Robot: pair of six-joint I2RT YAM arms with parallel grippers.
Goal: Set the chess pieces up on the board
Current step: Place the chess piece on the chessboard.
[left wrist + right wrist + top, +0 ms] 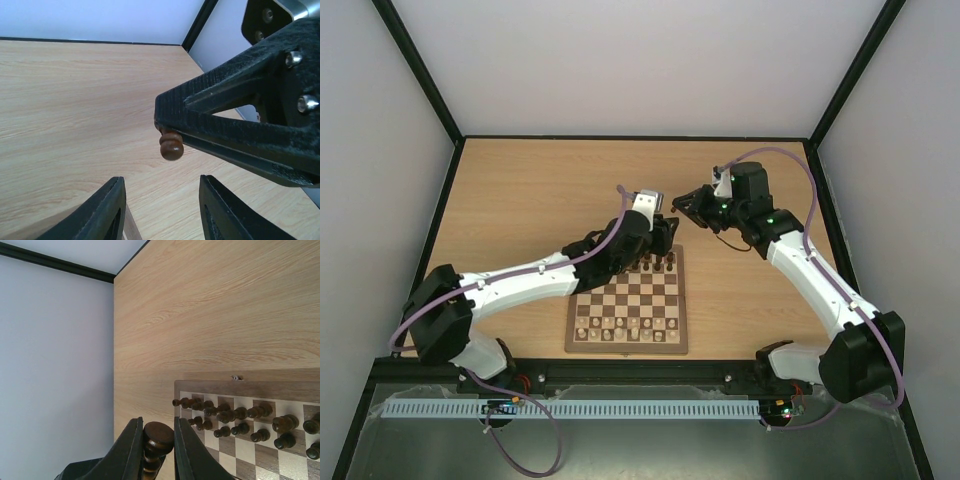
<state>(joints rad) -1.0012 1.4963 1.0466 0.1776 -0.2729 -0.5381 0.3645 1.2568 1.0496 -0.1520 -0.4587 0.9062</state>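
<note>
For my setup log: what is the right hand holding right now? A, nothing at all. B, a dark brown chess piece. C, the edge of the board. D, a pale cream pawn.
B: the right wrist view shows a dark brown chess piece clamped in the right hand, and the left wrist view shows the same piece hanging from it.

Base of dark piece (159,436) and much of board (210,388) out of view.
</note>
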